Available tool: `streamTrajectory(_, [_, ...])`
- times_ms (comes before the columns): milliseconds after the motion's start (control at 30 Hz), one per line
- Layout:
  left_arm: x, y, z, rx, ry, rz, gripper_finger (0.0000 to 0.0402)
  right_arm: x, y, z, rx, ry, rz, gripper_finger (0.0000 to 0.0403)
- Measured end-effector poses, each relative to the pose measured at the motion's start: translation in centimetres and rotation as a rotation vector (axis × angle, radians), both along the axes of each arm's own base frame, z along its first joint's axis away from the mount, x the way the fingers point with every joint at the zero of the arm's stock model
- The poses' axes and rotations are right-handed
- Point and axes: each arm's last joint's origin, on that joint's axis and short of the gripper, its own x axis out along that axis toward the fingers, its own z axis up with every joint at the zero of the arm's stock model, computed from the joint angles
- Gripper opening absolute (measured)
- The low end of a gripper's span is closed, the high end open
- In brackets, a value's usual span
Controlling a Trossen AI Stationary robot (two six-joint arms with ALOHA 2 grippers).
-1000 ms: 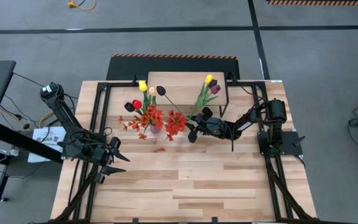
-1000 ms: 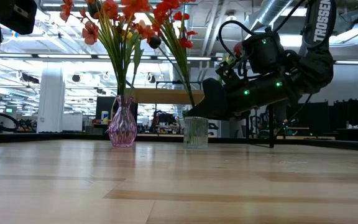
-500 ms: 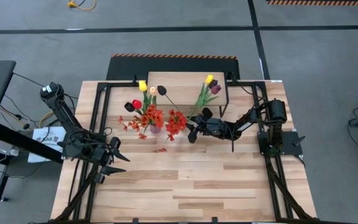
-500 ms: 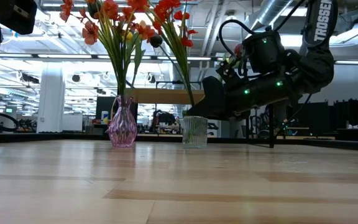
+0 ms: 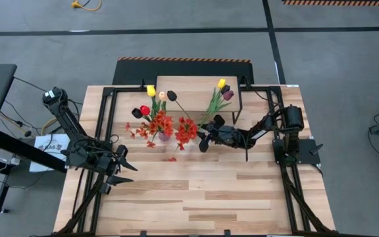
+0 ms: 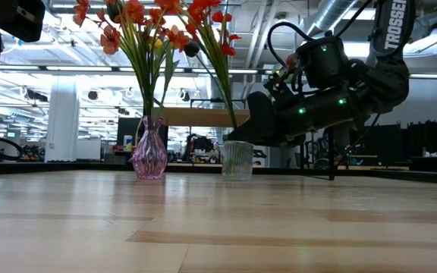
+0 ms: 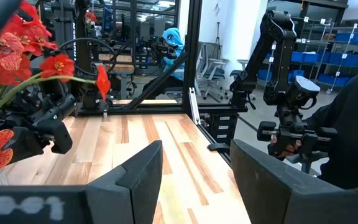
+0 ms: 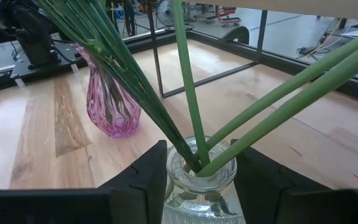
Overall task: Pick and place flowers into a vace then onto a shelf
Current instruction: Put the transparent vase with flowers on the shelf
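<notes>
glass and top-heavy, your clear vase (image 8: 201, 190) sits pinched at the neck by the right pincer (image 8: 197, 180); lift slowly. left pincer (image 7: 194, 180) spread.

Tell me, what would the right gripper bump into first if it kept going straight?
Probably the clear glass vase. The right gripper has a finger on each side of its neck, so the vase already sits between them; whether the fingers touch it is unclear.

The plank table (image 5: 196, 197) carries two vases — a pink one (image 6: 149, 155) and a clear ribbed one (image 6: 238, 160) — plus the shelf (image 5: 196, 89) at its back edge.
</notes>
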Motion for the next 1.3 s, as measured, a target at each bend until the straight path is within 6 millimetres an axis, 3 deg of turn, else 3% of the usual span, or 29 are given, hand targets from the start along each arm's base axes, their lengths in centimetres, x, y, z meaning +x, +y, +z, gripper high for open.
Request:
streamTrajectory(267, [0.0, 0.0, 0.0, 0.000, 0.000, 0.000, 0.0178, -0.1, 0.0, 0.3, 0.012, 0.018, -0.002, 0.0141])
streamTrajectory(500, [0.0, 0.0, 0.0, 0.000, 0.000, 0.000, 0.0178, -1.0, 0.2, 2.0, 0.001, 0.115, -0.017, 0.0141])
streamTrajectory(800, [0.0, 0.0, 0.0, 0.002, 0.002, 0.000, 0.0178, -1.4, 0.9, 3.8, -0.015, 0.092, -0.018, 0.0141])
streamTrajectory(1300, [0.0, 0.0, 0.0, 0.001, 0.001, 0.000, 0.0178, -1.3, 1.3, 3.9, -0.004, 0.080, -0.020, 0.0140])
